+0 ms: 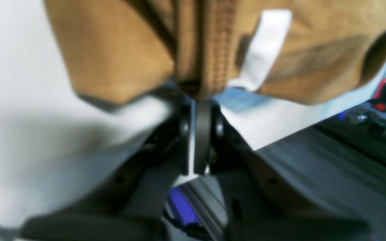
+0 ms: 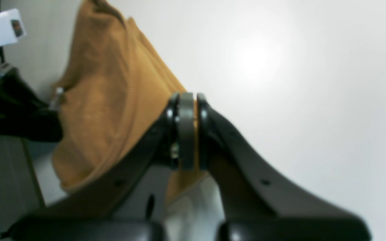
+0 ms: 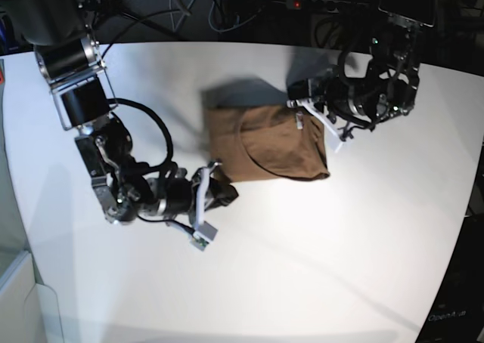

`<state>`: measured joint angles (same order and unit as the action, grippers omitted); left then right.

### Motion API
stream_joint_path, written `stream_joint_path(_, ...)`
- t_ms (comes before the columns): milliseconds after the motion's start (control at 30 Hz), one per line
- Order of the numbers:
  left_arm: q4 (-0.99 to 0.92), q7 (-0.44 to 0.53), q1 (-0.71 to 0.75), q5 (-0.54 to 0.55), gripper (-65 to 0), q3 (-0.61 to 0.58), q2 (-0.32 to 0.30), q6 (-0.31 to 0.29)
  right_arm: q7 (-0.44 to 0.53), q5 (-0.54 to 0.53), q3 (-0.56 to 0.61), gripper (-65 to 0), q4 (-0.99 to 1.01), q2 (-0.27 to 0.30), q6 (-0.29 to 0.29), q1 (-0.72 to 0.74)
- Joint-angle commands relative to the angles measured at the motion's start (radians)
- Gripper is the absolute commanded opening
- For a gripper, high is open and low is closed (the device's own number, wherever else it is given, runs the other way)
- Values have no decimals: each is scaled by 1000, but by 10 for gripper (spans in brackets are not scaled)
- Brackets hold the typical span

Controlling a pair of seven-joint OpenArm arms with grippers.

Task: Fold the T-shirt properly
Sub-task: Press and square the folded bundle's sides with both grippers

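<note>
The tan-brown T-shirt hangs bunched between both arms, casting a shadow on the white table behind it. My left gripper holds its far right part. In the left wrist view this gripper is shut on the ribbed collar of the T-shirt, next to the small white tag. My right gripper is at the near left corner. Seen from the right wrist, this gripper is shut on the edge of the T-shirt, with cloth showing between the pads.
The white table spreads wide in front of and to the right of the shirt. Cables and a power strip lie beyond the back edge. The table's edge and dark clutter show close by in the left wrist view.
</note>
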<state>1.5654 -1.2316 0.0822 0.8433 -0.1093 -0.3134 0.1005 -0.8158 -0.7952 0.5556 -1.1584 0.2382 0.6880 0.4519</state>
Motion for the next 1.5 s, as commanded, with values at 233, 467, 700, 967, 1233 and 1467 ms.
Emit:
stream_joint_path(233, 14, 3, -25, 3, -630, 9, 3, -6, 108, -23, 54, -643, 113, 0, 10, 84)
stream_joint_path(467, -95, 5, -86, -22, -630, 12, 15, -9, 125, -23, 80, -643, 113, 33, 10, 66)
stream_joint_path(700, -122, 17, -144, -22, -630, 12, 26, -9, 177, -23, 82, -643, 113, 63, 10, -8)
stream_joint_path(967, -202, 109, -220, -23, -630, 4, 41, -8, 180, -23, 82, -644, 107, 102, 10, -87)
stream_joint_path(1233, -386, 257, -321, -23, -630, -60, 90, -9, 180, -25, 74, -647, -68, 186, 10, -210)
stream_joint_path(1467, -494, 365, -402, -22, -630, -209, 150, -9, 180, -25, 74, -649, -131, 192, 10, -285)
